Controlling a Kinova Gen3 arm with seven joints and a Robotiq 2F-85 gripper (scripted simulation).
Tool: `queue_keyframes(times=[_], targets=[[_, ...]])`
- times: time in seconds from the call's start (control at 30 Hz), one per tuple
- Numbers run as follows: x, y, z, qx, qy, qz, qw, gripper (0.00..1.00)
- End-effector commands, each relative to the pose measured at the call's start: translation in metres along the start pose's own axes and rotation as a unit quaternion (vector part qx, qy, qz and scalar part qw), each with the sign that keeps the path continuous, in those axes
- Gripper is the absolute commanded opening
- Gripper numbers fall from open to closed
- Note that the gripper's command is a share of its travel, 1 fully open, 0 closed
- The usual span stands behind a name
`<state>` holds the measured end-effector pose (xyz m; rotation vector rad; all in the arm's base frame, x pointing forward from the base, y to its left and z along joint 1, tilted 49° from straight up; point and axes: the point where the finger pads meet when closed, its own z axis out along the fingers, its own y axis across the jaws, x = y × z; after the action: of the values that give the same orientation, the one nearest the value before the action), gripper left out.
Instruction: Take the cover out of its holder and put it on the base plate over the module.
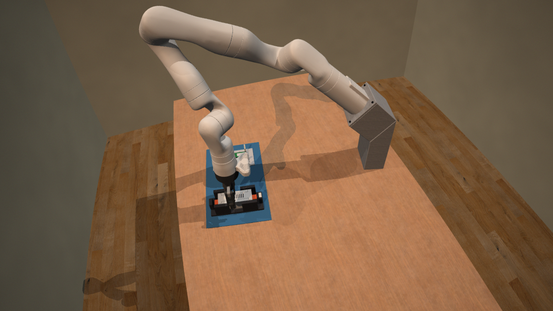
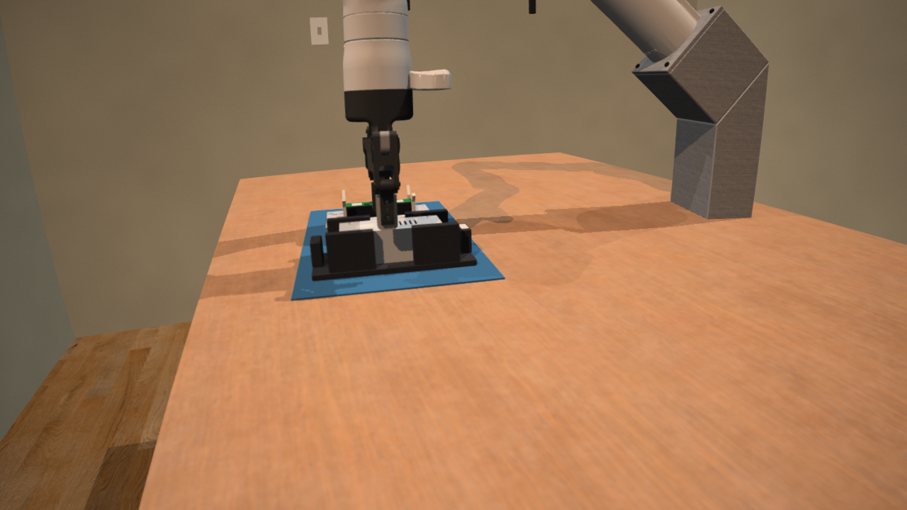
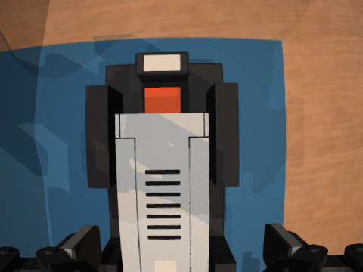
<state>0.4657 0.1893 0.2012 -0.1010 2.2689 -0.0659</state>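
Observation:
The cover [image 1: 244, 196] [image 2: 398, 244] [image 3: 162, 166] is a light grey box with dark vent slots. It sits in its black holder [image 1: 247, 207] [image 2: 351, 250] [image 3: 98, 141] on the blue mat [image 1: 239, 220] [image 2: 392, 282] [image 3: 60, 121]. My gripper [image 1: 230, 203] [image 2: 385, 218] [image 3: 181, 245] is open and low over the cover, one finger on each side of its long walls; I cannot tell whether the fingers touch it. Behind the holder lies the white base plate [image 1: 255, 151] with the green module [image 1: 236, 154] [image 2: 360, 204], partly hidden by my wrist.
The arm's grey pedestal [image 1: 373, 143] [image 2: 716, 158] stands at the table's far right. An orange tab [image 3: 162, 100] and a white tab [image 3: 162, 63] sit at the holder's end. The mat lies near the table's left edge.

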Motion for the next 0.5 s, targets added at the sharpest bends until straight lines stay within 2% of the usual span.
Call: queue_keyframes(times=[0.0,0.1,0.47], targets=[[0.007,-0.009,0.023,0.012,0.007,-0.002,1.000,1.00],[0.008,-0.010,0.041,0.013,0.007,-0.002,1.000,1.00],[0.007,-0.010,0.041,0.011,0.006,-0.001,1.000,1.00]])
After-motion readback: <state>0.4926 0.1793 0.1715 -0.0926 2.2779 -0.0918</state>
